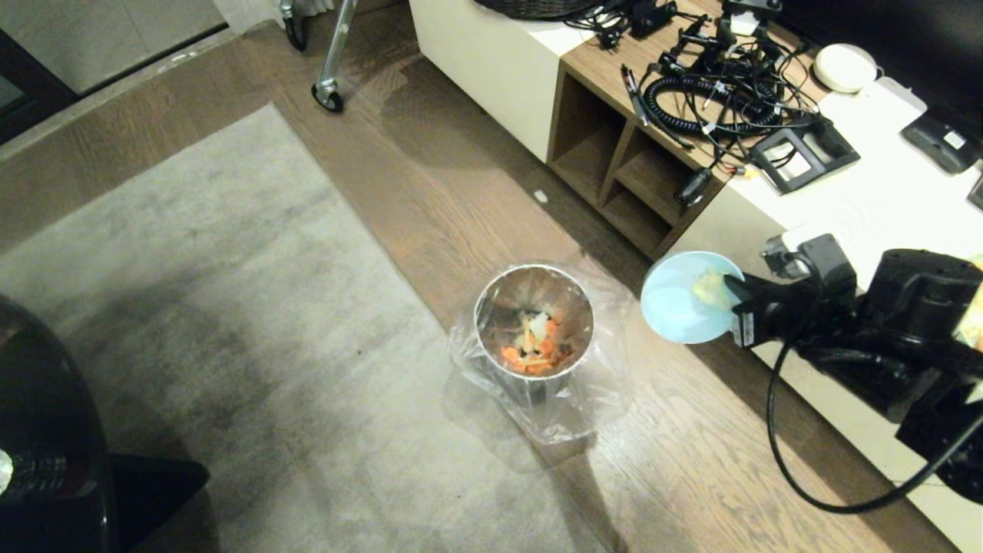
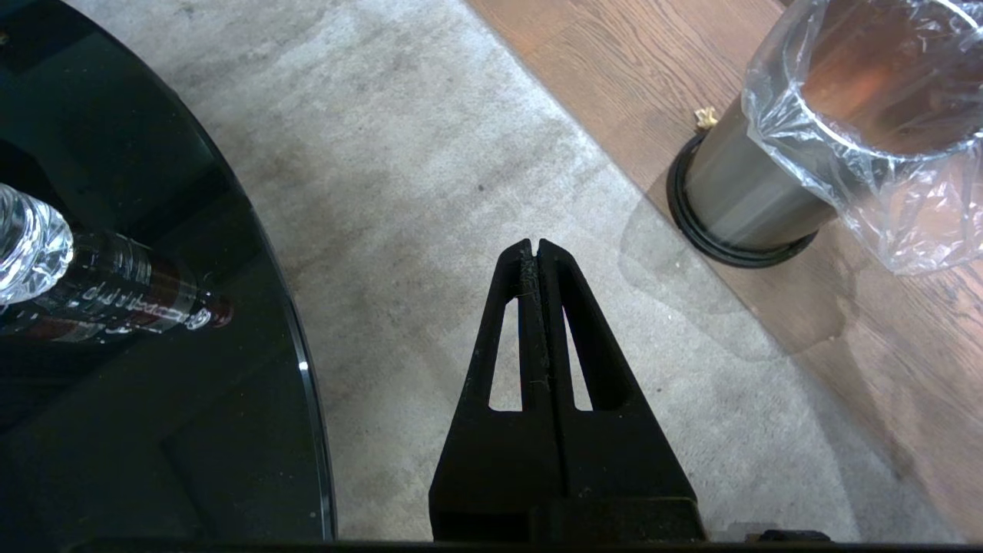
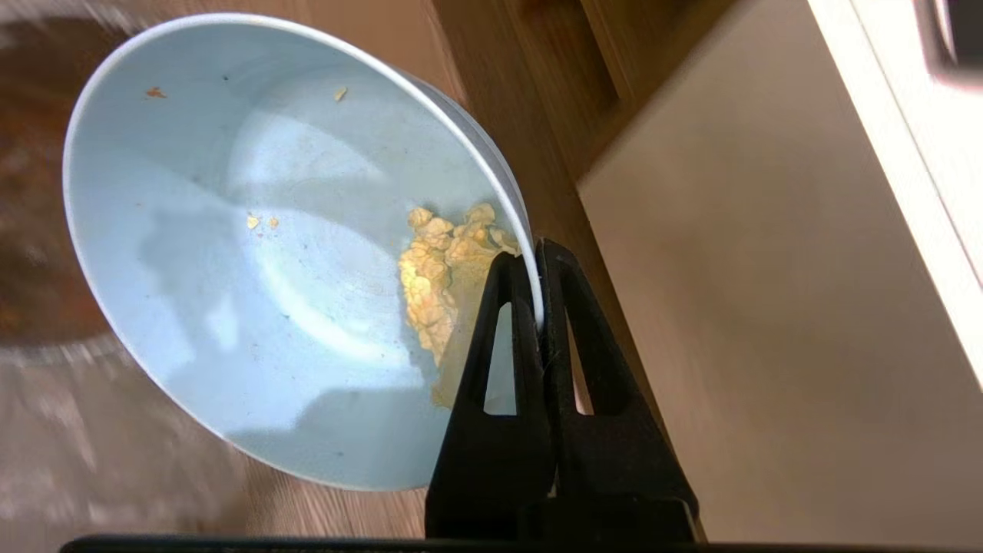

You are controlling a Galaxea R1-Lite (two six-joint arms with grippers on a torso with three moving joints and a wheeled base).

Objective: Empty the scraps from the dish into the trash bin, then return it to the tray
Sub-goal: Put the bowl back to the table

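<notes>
My right gripper [image 1: 731, 296] [image 3: 535, 257] is shut on the rim of the pale blue dish [image 1: 680, 303] [image 3: 253, 253], holding it tilted on edge in the air to the right of the trash bin [image 1: 534, 326] [image 2: 768, 184]. A pale yellow clump [image 3: 441, 269] still sticks inside the dish beside the fingers. Orange and pale scraps [image 1: 534, 346] lie at the bottom of the steel bin with its clear bag liner. My left gripper [image 2: 535, 247] is shut on nothing, hanging over the grey rug. The tray is mostly out of view.
A low cabinet [image 1: 614, 146] with open shelves and tangled cables [image 1: 710, 88] stands behind and right of the bin. A grey rug [image 1: 200, 307] covers the floor to the left. A round black glass table [image 2: 138, 369] with a bottle [image 2: 100, 288] is beside the left gripper.
</notes>
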